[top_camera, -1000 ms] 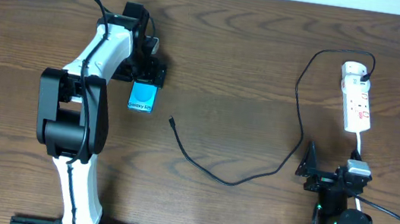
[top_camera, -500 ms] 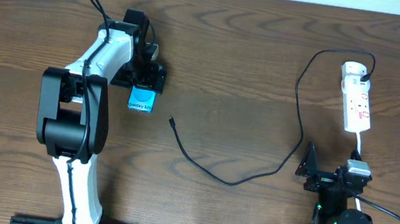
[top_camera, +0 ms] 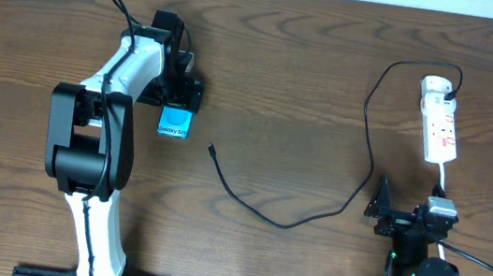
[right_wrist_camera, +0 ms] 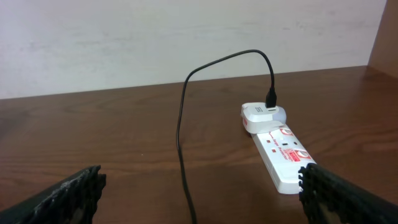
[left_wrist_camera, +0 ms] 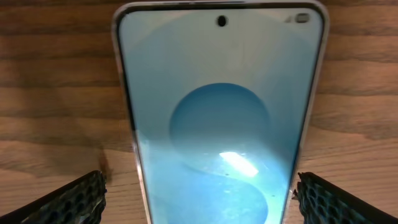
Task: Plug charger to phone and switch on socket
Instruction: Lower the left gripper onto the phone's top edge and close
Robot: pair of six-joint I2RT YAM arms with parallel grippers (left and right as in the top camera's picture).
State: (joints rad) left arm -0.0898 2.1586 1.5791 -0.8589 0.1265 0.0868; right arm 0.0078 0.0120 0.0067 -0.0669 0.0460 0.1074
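Observation:
The phone (top_camera: 175,124) lies flat on the table with its cyan screen up, and it fills the left wrist view (left_wrist_camera: 221,118). My left gripper (top_camera: 180,92) is open over the phone's middle, one finger on each side (left_wrist_camera: 199,202). The charger (top_camera: 283,224) is a thin black cable. Its free plug tip (top_camera: 211,150) rests right of the phone and its other end runs up into the socket (top_camera: 439,124). My right gripper (top_camera: 404,217) is open near the front edge, facing the socket (right_wrist_camera: 280,155) and cable (right_wrist_camera: 180,124), with nothing between its fingers (right_wrist_camera: 202,194).
A white cord (top_camera: 441,186) leads from the socket toward the right arm's base. A pale wall (right_wrist_camera: 186,37) stands behind the table's far edge.
The left gripper has crept slightly toward the phone's near end, then held still. The right arm, cable and socket have not moved.

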